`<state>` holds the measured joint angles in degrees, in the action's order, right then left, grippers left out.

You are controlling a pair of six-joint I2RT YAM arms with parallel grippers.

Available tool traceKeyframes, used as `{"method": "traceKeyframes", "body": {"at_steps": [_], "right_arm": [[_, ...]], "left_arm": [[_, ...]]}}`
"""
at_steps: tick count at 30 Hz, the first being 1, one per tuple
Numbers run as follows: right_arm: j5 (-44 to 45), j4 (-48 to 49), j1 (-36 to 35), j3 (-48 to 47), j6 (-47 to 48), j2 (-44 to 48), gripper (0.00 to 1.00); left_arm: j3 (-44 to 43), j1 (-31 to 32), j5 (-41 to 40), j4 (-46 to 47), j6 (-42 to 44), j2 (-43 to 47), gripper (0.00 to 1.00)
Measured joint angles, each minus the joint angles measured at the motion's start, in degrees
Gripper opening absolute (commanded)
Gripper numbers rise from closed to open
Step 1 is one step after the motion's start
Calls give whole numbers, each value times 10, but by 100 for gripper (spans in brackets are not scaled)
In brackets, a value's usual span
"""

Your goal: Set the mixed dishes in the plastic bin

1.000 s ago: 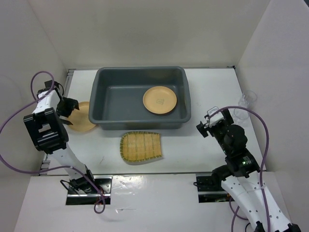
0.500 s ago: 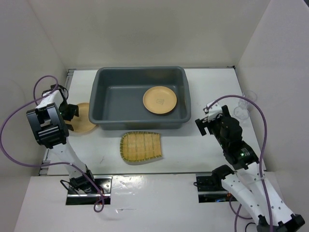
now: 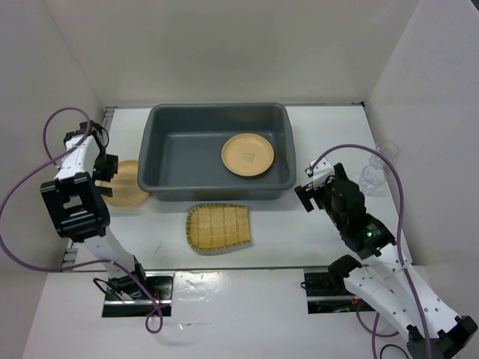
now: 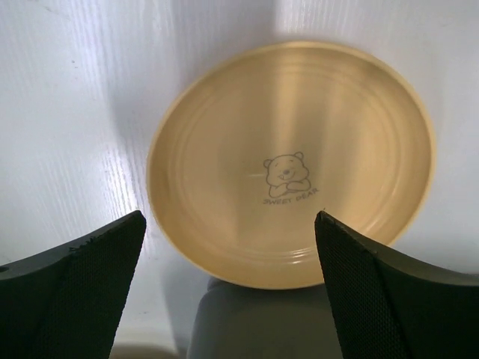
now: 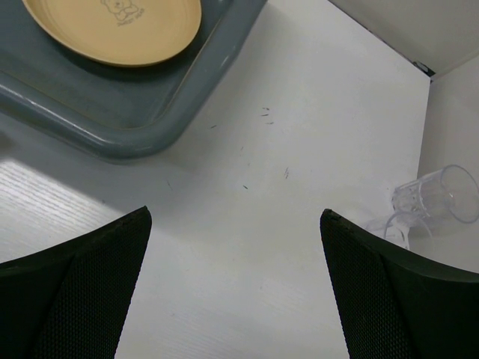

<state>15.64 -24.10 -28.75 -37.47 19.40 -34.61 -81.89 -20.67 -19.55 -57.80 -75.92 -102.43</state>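
— How full was the plastic bin at that point?

— One tan plate lay flat on its floor, toward the right end. Nothing else showed inside it. So I'd judge one dish of five was done.

— And the rest?

— The second tan plate sat on the table just beside the bin's left wall, its bear print facing up. The woven bamboo tray lay on the table in front of the bin's near wall, close to it but apart. The two clear cups were at the table's far right edge, well apart from the bin; one looked tipped on its side, the other I couldn't read clearly.

— What were the arms doing?

— The left claw hung over the outside plate, its fingers spread wide to either side of the plate's near rim, holding nothing. The right claw was likewise spread and empty, over bare table off the bin's right near corner, with the cups ahead of it to the right.

— So what was left?

— Four items, by my reckoning: plate, tray, both cups. The plate looked like the left arm's likely pick.
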Motion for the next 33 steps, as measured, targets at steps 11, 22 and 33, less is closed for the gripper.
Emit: {"method": "traceKeyframes", "body": {"at_steps": [11,22,33], "right_arm": [[1,0,-38,0,-1,0,98],[1,0,-39,4,-1,0,98],[0,0,-39,5,-1,0,98]], "left_arm": [[129,-8,21,6,-58,88,100],[194,-17,90,59,-68,67,95],[219,-20,148,101,-61,37,93]]}}
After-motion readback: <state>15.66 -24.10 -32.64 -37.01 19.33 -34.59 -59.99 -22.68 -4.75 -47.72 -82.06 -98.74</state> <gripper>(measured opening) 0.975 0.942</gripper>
